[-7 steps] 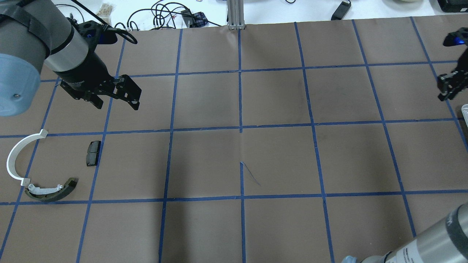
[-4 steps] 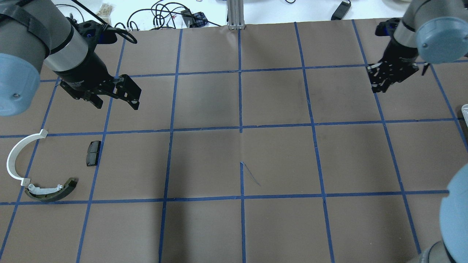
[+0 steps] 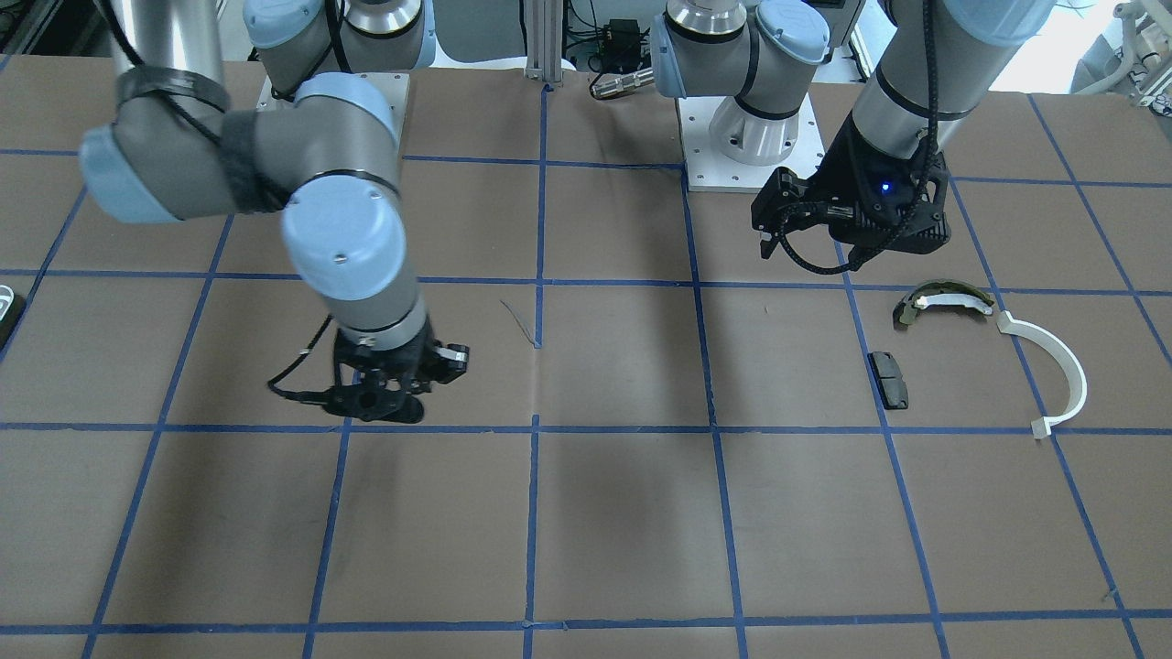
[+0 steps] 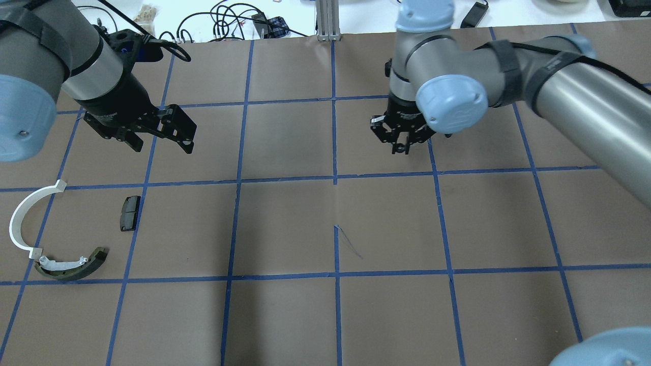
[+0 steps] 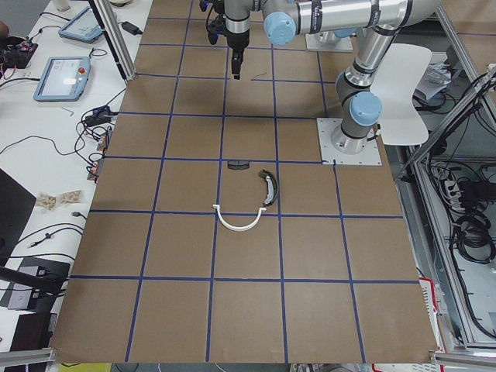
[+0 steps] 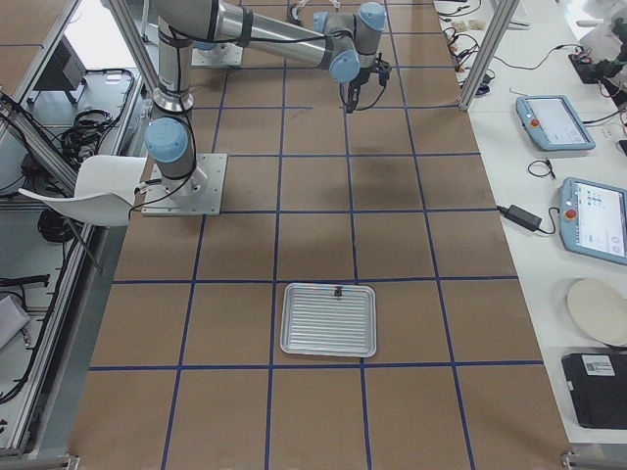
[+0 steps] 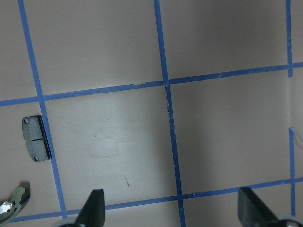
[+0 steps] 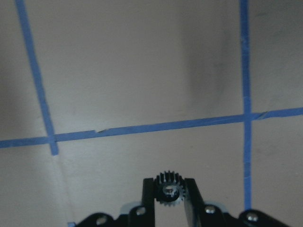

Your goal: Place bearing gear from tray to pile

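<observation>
In overhead exterior, looks forward and down from behind the robot on the gridded surface (image 4: 285, 229), far enough back to take in both arms. In exterior front-facing, faces back from the opposite long edge, steeply down; shares the black pad (image 4: 129, 213), white arc (image 4: 12, 226) and brake shoe (image 4: 81, 272), mirrored. In exterior left and exterior right, looks from high along the surface from its two short edges, the latter with the tray (image 6: 328, 323) nearest. In left wrist-mounted, peers straight down between the left jaws, catching the same pad. In right wrist-mounted, sits closest, just behind the right jaws and the bearing gear (image 8: 169, 190).
</observation>
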### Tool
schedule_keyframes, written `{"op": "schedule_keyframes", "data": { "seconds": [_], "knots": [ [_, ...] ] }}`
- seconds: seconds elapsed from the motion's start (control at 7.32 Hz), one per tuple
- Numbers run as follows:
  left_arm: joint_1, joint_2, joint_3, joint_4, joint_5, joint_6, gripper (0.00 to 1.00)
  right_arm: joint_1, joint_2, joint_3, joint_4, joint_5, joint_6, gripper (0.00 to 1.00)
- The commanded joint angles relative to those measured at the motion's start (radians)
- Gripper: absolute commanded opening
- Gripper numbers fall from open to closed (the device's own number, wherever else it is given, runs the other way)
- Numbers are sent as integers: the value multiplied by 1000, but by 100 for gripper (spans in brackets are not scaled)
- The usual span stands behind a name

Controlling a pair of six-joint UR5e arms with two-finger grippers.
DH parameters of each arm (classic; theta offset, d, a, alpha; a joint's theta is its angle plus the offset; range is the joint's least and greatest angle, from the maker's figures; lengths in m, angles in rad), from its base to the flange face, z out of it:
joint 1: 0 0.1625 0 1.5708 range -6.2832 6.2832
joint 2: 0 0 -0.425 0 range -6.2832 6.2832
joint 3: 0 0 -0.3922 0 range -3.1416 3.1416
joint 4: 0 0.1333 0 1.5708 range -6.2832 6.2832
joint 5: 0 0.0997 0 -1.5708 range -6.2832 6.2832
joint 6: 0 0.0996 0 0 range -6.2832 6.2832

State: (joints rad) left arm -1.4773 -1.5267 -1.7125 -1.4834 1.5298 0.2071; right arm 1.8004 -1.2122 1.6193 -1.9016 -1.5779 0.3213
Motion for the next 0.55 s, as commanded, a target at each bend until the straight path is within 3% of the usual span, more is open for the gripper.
{"op": "schedule_keyframes", "data": {
  "seconds": [0.0, 0.41],
  "knots": [
    [0, -1, -1, 0, 0, 0, 100, 169, 67, 1, -118, 2, 123, 0],
    [0, -1, -2, 2, 3, 2, 100, 232, 131, 2, -182, 74, 145, 0]
  ]
}}
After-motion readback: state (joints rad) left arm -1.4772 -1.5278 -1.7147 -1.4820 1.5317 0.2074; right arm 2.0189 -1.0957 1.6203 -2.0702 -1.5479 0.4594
